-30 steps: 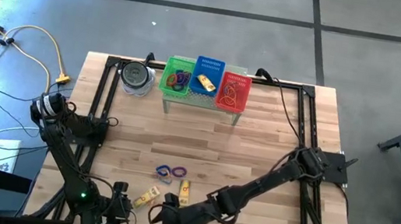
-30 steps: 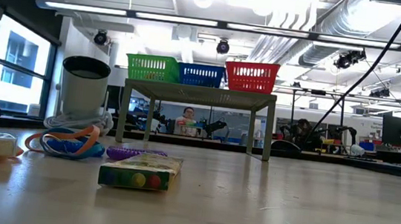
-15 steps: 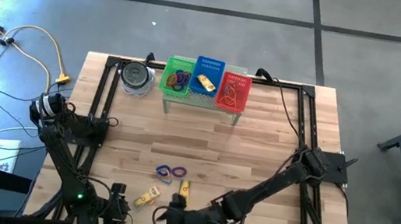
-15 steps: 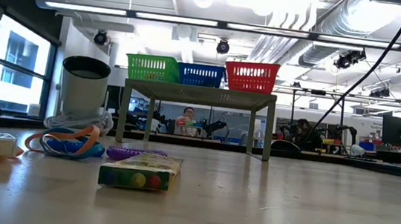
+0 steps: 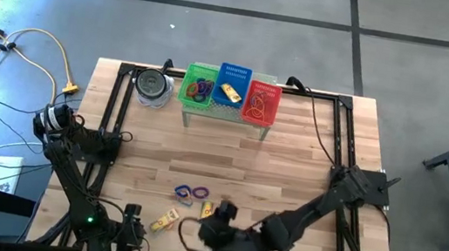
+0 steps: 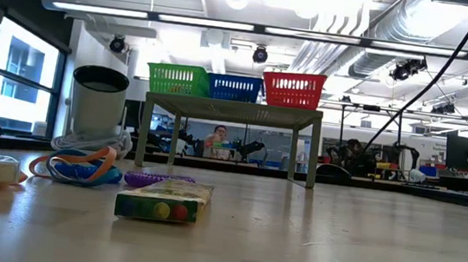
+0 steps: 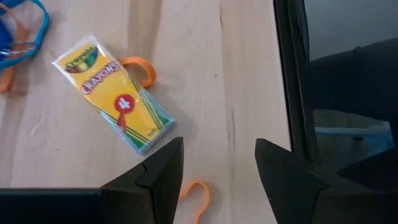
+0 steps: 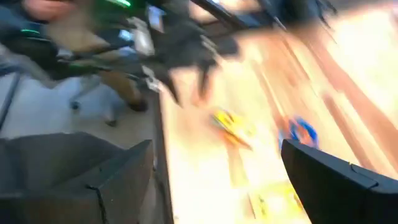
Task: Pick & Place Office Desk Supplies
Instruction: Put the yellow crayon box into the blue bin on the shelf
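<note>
A: How far along were you at that moment?

B: You were partway. The green basket held purple and blue loops, the blue basket a yellow pack, the red basket orange-red bands; all 3 stood on the small stand at the table's far edge, beside the grey tin.

A: And what was left?

B: Near the front edge you had 2 crayon packs (yellow, with a red seal and a clear window), a blue-and-purple loop cluster and some thin orange bands lying loose on the wood.

A: My grippers?

B: Your right gripper hung over the front edge near the second crayon pack, fingers spread wide, holding nothing that I could make out. Your left gripper waited at the front-left corner, partly open and empty, just beside 1 orange band.
</note>
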